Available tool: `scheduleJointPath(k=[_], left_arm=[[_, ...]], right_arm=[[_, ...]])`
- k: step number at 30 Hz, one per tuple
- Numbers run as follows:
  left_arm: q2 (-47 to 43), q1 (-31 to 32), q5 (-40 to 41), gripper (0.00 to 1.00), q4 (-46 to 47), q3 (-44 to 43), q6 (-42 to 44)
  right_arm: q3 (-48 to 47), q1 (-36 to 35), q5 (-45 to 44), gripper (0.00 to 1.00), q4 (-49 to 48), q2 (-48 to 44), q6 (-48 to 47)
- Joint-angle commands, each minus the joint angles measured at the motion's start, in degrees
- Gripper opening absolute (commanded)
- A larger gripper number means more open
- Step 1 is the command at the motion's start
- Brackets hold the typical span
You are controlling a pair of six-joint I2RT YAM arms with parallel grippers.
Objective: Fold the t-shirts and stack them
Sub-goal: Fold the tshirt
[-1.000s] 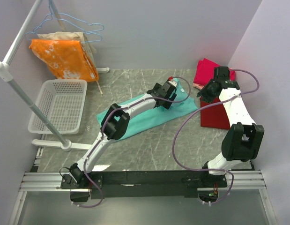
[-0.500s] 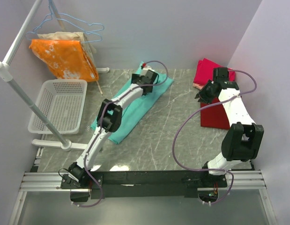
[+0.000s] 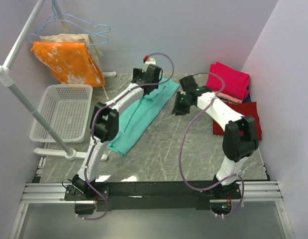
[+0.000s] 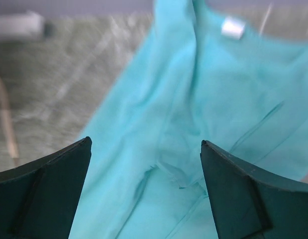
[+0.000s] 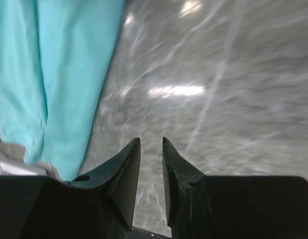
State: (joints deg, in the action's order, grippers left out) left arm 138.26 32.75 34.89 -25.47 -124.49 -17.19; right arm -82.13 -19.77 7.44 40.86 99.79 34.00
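A teal t-shirt (image 3: pixel 141 114) lies folded in a long diagonal strip, from the far middle of the table toward the near left. My left gripper (image 3: pixel 147 75) hangs over its far end, jaws wide open; in the left wrist view the gripper (image 4: pixel 146 144) has only teal cloth (image 4: pixel 178 114) and its white label (image 4: pixel 232 28) below it. My right gripper (image 3: pixel 182 103) hovers just right of the strip. Its jaws (image 5: pixel 151 142) stand a narrow gap apart over bare marble, holding nothing. A magenta t-shirt (image 3: pixel 227 79) tops a salmon one (image 3: pixel 232 99) at the far right. A dark red t-shirt (image 3: pixel 251 124) lies nearer.
A white basket (image 3: pixel 64 112) sits at the left beside a clothes rack pole (image 3: pixel 24 107). An orange blotched cloth (image 3: pixel 69 60) and a beige cloth hang on the rack with wire hangers. Walls close in at the back and right. Grey marble table (image 3: pixel 178 149) shows between the shirts.
The teal shirt swung from lying across the middle to a diagonal toward the far middle, with the left gripper moving far-left. The right gripper swept left from the red pile, its jaws narrowing.
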Motion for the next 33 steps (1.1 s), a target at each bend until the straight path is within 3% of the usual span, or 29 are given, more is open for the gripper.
scheduleJointPath(k=[1, 3, 7, 12, 19, 23, 33], left_arm=[[-8.97, -1.37, 9.04, 0.97, -0.87, -4.44, -0.20], [-8.53, -2.77, 11.67, 0.97, -5.79, -7.33, -2.75], [-9.76, -7.43, 8.10, 0.96, -16.25, -5.95, -7.41], [-13.54, -9.63, 2.29, 0.97, -18.55, 1.70, -7.94], [-17.49, -13.50, -8.15, 0.96, -20.14, 5.56, -9.88], [-18.64, -15.61, -11.59, 0.96, -20.14, 6.89, -9.18], [-18.55, -17.37, -15.56, 0.96, -19.88, 7.15, -8.30]], right_arm=[[-1.36, -6.67, 1.17, 0.31, -1.85, 3.38, -1.65], [-2.33, -10.70, 1.69, 0.31, -1.84, 4.79, -3.14], [-5.67, -16.95, 0.48, 0.31, -0.96, 9.89, -7.62], [-14.10, -21.53, 4.15, 0.33, -0.78, 16.38, -9.39], [-35.10, -28.56, 3.72, 0.34, 7.74, 29.58, -14.22], [-36.70, -30.67, 6.00, 0.34, 8.45, 32.92, -14.57], [-30.54, -35.51, 2.14, 0.31, 8.78, 35.47, -17.12]])
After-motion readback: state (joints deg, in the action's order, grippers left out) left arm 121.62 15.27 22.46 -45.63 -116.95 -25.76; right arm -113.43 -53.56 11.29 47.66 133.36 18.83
